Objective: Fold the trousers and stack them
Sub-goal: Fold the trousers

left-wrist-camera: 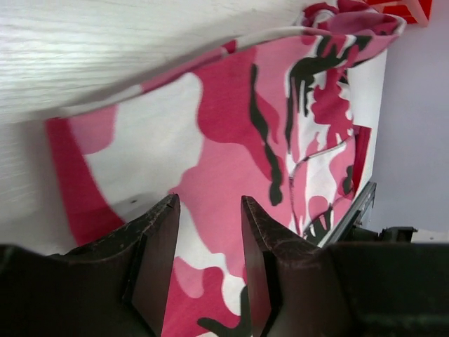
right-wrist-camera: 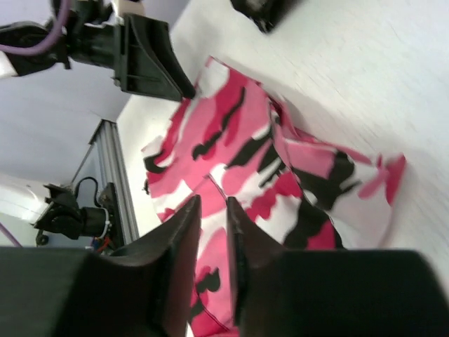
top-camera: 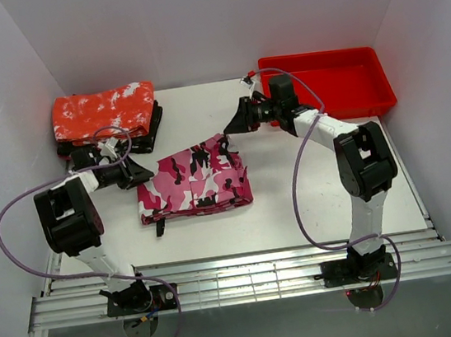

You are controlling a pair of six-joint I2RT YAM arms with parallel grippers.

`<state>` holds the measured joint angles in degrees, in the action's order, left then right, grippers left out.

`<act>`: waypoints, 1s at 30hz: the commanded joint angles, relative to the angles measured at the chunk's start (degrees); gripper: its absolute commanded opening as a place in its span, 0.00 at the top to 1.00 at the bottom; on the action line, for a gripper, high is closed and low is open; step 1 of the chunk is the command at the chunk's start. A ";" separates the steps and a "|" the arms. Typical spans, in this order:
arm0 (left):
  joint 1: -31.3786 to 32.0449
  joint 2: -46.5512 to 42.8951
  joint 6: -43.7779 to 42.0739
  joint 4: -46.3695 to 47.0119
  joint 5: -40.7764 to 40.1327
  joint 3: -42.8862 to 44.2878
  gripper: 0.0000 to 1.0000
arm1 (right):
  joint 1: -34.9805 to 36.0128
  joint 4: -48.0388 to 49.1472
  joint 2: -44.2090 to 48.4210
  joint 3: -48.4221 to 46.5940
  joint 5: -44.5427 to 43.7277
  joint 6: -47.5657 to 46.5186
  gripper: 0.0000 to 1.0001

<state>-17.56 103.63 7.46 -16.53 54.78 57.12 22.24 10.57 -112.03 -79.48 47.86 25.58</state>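
The pink camouflage trousers (top-camera: 194, 182) lie folded mid-table (top-camera: 321, 197). Moving them to a stack will likely go best if each gripper bites through every layer at an edge, so the fold does not fall open. The left gripper (top-camera: 139, 171) reaches low at the bundle's left edge, fingers half apart and empty, while the right gripper (top-camera: 236, 119), arm stretched toward the far edge, hangs above the bundle's far right corner, fingers narrowed to a slit and holding nothing.
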 commanded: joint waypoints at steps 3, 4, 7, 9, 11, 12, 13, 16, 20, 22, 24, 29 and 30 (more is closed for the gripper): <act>4.46 -5.37 -0.71 -0.17 5.68 0.71 0.50 | 2.10 3.49 -3.80 -6.38 6.19 2.97 0.85; 5.86 -5.55 -0.09 0.36 6.38 0.45 0.50 | 2.72 4.02 -4.77 -6.91 6.72 4.72 0.88; 8.76 -6.69 2.98 3.87 8.84 -1.13 0.50 | 3.86 7.27 -8.37 -7.53 8.48 7.54 0.92; 10.26 -7.65 4.31 6.60 10.59 -1.75 0.49 | 4.13 9.02 -11.54 -8.14 9.01 9.30 0.92; 13.07 -8.18 5.19 8.52 11.30 -2.28 0.49 | 4.13 9.82 -14.52 -9.02 8.49 10.10 0.92; 15.43 -8.36 5.89 9.58 11.40 -3.41 0.49 | 4.13 10.00 -15.49 -10.15 7.96 10.01 0.92; 16.50 -8.19 6.50 10.55 11.14 -4.03 0.49 | 3.95 10.09 -16.63 -10.95 7.43 9.84 0.92; 20.72 -3.64 7.47 11.17 8.59 -5.44 0.51 | 3.25 10.70 -21.29 -14.54 5.06 9.22 0.92; 20.81 5.22 6.61 6.11 -0.01 -4.84 0.58 | 2.28 15.52 -28.05 -18.16 1.81 14.13 0.91; 20.73 8.76 5.20 3.63 -3.35 -4.04 0.62 | 1.85 17.63 -29.73 -18.60 0.93 18.59 0.83; 20.55 12.62 3.53 0.98 -6.26 -3.33 0.64 | 1.41 22.62 -31.14 -17.12 -1.18 23.43 0.66; 19.67 15.81 1.50 -1.31 -8.38 -3.77 0.67 | -0.79 24.86 -33.25 -14.03 -5.13 30.49 0.47; 19.50 15.46 1.41 -1.31 -8.47 -4.47 0.67 | -1.14 22.59 -33.52 -14.29 -5.31 29.79 0.47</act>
<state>2.61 114.69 15.16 -12.03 63.07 56.53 23.73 32.03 -141.84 -94.83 49.63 52.97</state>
